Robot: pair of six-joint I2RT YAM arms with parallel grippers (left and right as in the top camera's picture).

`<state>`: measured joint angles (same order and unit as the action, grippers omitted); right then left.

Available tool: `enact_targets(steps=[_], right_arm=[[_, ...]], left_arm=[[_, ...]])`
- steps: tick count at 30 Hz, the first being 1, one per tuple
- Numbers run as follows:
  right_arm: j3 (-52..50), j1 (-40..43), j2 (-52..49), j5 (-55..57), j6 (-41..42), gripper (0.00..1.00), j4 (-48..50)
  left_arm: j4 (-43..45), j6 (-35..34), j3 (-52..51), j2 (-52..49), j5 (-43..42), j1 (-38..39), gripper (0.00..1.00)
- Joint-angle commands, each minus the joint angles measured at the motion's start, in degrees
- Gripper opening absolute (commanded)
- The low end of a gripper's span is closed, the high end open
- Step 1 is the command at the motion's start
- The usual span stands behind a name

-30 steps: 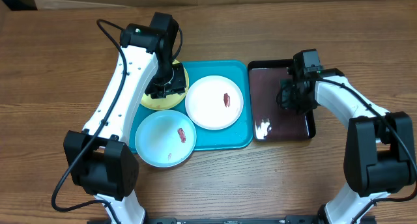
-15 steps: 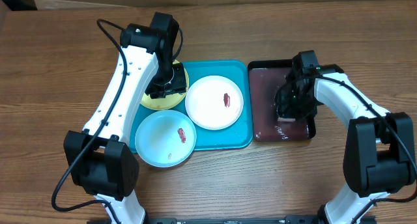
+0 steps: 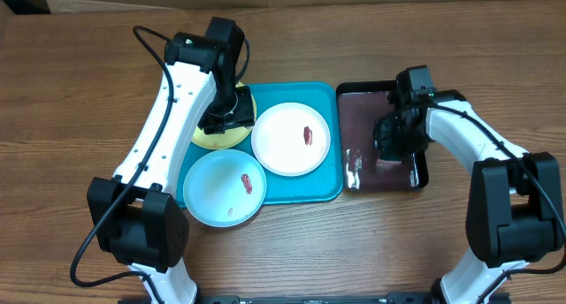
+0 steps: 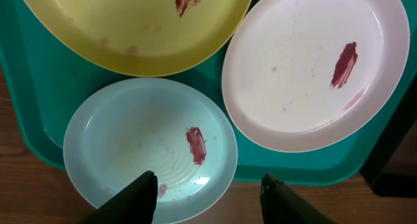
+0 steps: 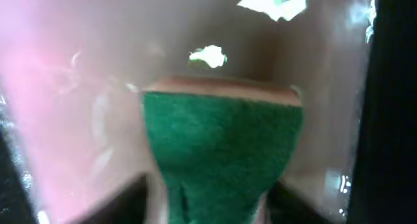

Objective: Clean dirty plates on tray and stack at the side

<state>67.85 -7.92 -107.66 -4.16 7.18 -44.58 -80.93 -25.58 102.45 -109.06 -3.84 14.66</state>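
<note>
Three smeared plates lie on the turquoise tray [image 3: 320, 186]: a yellow-green plate [image 3: 210, 139] at the back left, a white plate [image 3: 290, 138] to its right and a light blue plate [image 3: 223, 187] in front. My left gripper [image 3: 226, 118] hovers over the yellow-green plate. In the left wrist view the left gripper [image 4: 208, 201] is open and empty, above the light blue plate's [image 4: 130, 139] near rim. My right gripper [image 3: 393, 138] is down in the black tray [image 3: 371, 86]. Seen from the right wrist, it [image 5: 212, 201] is part open, closing on a green sponge [image 5: 221, 136].
The black tray holds a reddish-brown liquid [image 3: 358, 118] that glints. It stands right against the turquoise tray's right side. Bare wooden table [image 3: 71, 118] lies to the left, behind and in front of both trays.
My right gripper dipped toward the front of the black tray, then came back a little, and the glints on the liquid shifted. The left arm and the plates stayed put.
</note>
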Motion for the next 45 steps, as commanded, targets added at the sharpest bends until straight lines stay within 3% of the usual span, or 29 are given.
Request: enact_targets(steps=[1,4,6,7,8,11,16,18,19,20,21,24,25,27,31,41,45], right_arm=[[-0.87,-0.22,0.26,0.17,0.11,0.04,0.48],[0.13,-0.22,0.26,0.17,0.09,0.06,-0.15],[1.79,-0.22,0.26,0.13,0.11,0.4,-1.84],[2.56,-0.22,0.26,0.04,0.09,0.5,-2.47],[3.58,-0.22,0.26,0.04,0.09,0.58,-3.04],[3.85,-0.22,0.26,0.28,0.09,0.66,-2.05],[2.56,-0.26,0.26,0.24,0.17,0.68,2.03],[1.4,-0.26,0.26,0.22,0.2,0.64,3.48],[0.81,-0.26,0.26,0.22,0.31,0.48,4.07],[0.55,-0.26,0.26,0.22,0.33,0.14,4.22],[0.42,-0.28,0.26,-0.2,0.31,0.04,4.17],[0.98,-0.26,0.31,-3.78,0.09,0.04,4.39],[1.66,-0.26,0.31,-4.5,0.13,0.06,4.24],[2.86,-0.26,0.31,-4.98,0.2,0.51,3.93],[3.91,-0.26,0.31,-4.63,0.09,0.69,3.82],[-1.95,-1.22,0.26,-3.43,0.11,0.69,6.97],[0.07,-1.4,0.39,-3.78,0.15,0.7,5.81]], left_arm=[[0.02,-0.15,-0.2,-0.35,-0.17,0.42,0.6],[-0.04,-0.15,-0.2,-0.35,-0.17,0.42,0.6],[-0.11,-0.15,-0.2,-0.35,-0.2,0.42,0.61],[-0.11,-0.15,-0.2,-0.35,-0.2,0.42,0.63],[-0.09,-0.15,-0.2,-0.35,-0.2,0.42,0.68],[-0.09,-0.15,-0.2,-0.35,-0.2,0.42,0.68],[-0.11,-0.17,-0.2,-0.35,-0.24,0.42,0.68],[-0.11,-0.17,-0.2,-0.35,-0.22,0.42,0.67],[-0.15,-0.17,-0.2,-0.35,-0.24,0.42,0.67],[-0.22,-0.17,-0.2,-0.35,-0.24,0.42,0.67],[-0.26,-0.17,-0.2,-0.35,-0.24,0.42,0.67],[-0.28,-0.15,-0.2,-0.35,-0.22,0.42,0.71],[-0.28,-0.15,-0.2,-0.35,-0.22,0.42,0.72],[-0.39,-0.15,-0.2,-0.35,-0.22,0.42,0.72],[-1.03,-0.15,-0.2,-0.35,-0.22,0.42,0.72],[-1.29,-0.2,-0.2,-0.37,-0.28,0.42,0.72],[-1.31,-0.17,-0.2,-0.35,-0.26,0.42,0.72]])
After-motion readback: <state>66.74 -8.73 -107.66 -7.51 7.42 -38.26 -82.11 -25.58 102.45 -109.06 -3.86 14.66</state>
